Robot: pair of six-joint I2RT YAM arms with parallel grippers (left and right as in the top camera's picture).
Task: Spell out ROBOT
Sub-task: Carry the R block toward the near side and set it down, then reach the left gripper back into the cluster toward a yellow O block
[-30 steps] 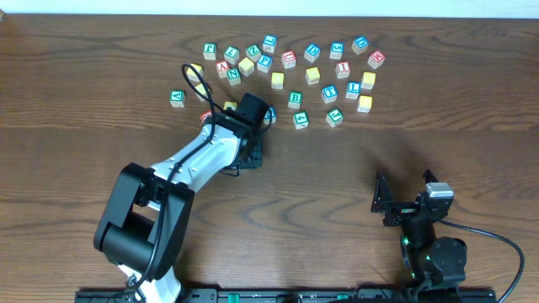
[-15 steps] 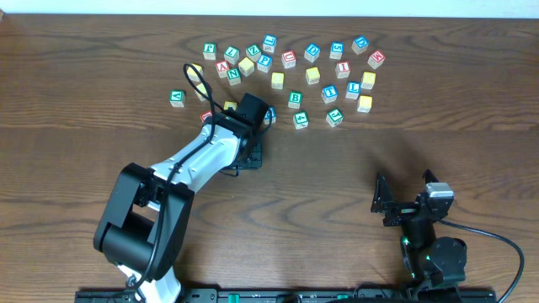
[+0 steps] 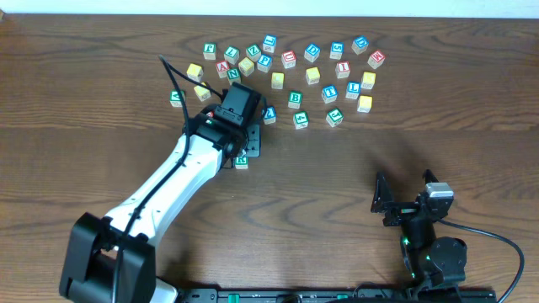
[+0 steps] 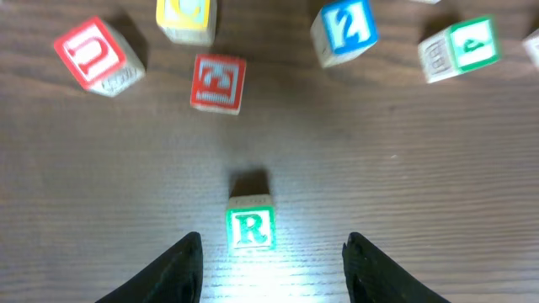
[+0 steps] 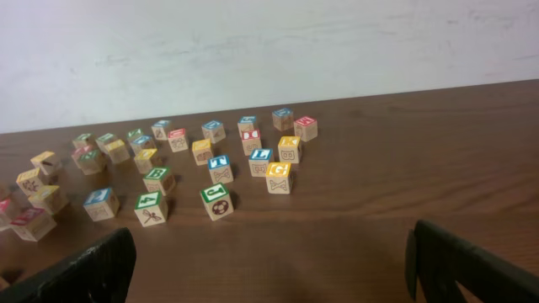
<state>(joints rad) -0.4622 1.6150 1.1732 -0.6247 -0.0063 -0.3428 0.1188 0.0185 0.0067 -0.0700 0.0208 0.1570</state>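
Green R [image 4: 250,229] sits flat on tabletop [image 4: 438,168] | left tool [image 4: 274,268] spread, fingers either side, not touching | I judge: lift straight up, no nudge, leave row space beside it.

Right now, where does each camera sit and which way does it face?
Overhead: above the table, facing straight down; left tool and right tool show.
Left wrist: on the left tool, looking down at the green R cube between open fingers.
Right wrist: on the right tool, facing the cube cluster and wall; fingers show.
Overhead and left wrist share the R cube.
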